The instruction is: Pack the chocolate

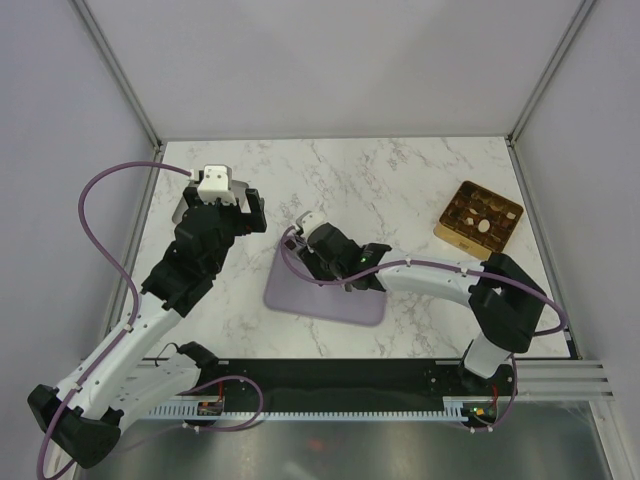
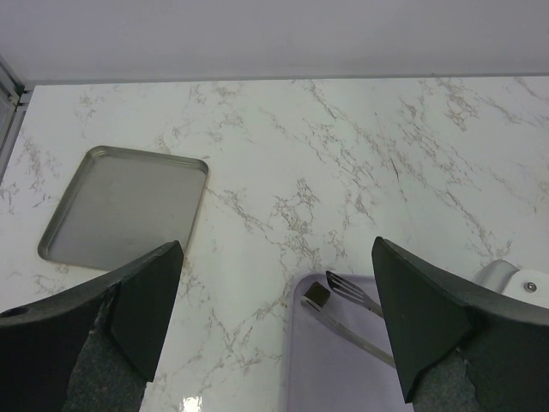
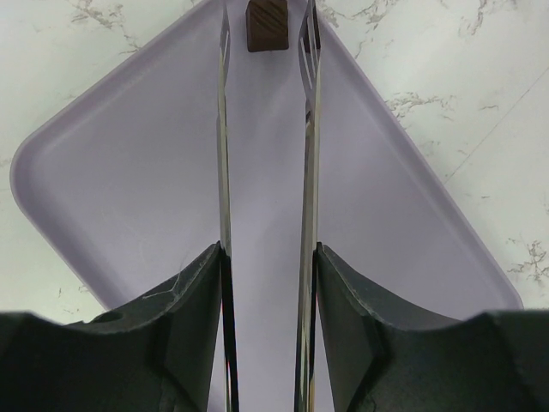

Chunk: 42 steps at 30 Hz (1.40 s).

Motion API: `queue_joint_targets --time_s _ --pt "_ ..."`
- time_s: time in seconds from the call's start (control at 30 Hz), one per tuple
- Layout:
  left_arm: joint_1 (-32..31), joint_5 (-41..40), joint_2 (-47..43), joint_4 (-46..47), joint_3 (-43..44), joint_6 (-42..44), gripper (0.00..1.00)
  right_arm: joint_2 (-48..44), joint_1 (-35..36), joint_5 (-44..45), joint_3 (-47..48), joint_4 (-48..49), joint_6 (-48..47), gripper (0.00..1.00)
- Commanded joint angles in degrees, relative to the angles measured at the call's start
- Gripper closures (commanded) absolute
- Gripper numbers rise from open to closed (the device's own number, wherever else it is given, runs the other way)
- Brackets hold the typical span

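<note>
One dark brown chocolate (image 3: pixel 266 26) lies at a corner of the lilac tray (image 3: pixel 129 172), just between the tips of the metal tongs (image 3: pixel 309 129). My right gripper (image 3: pixel 266 253) is half open around the tongs, a finger pressing each arm, and the tong arms stand apart. The left wrist view shows the same chocolate (image 2: pixel 317 296) at the tray corner (image 2: pixel 343 378) beside the tongs (image 2: pixel 356 300). My left gripper (image 2: pixel 276 249) hangs open and empty above the marble, left of the lilac tray (image 1: pixel 325 290). The right gripper (image 1: pixel 335 258) is over that tray.
A gold compartmented box (image 1: pixel 478 215) with several pieces in it stands at the back right. A flat metal tray (image 2: pixel 124 206) lies at the back left, under the left arm in the top view. Metal frame posts line the table's sides.
</note>
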Motion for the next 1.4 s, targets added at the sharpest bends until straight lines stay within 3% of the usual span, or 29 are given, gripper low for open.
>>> queue_joint_targets --time_s 0.0,0.3,0.57,1.07,1.23,1.37 --pt "0.13 -1.24 -0.74 0.81 1.47 1.99 0.0 0.82 0.6 1.31 2.61 2.65 -0.89 0.47" --pt "0.13 -1.33 -0.74 0.9 1.47 1.99 0.0 2.84 1.39 2.72 3.4 2.82 -1.33 0.49" --pt "0.13 -1.33 -0.91 0.81 1.47 1.9 0.0 0.91 1.56 5.79 2.96 0.9 -0.19 0.57" --pt "0.13 -0.89 -1.35 0.9 1.47 1.64 0.0 -15.24 1.3 13.08 -0.2 -15.27 7.81 0.6" --pt "0.13 -0.54 -1.44 0.81 1.38 1.37 0.0 -19.29 -4.83 15.46 1.55 -22.2 10.62 0.6" --pt "0.13 -0.37 -1.88 0.9 1.38 1.29 0.0 -22.11 -16.33 15.37 0.94 -24.59 12.99 0.6"
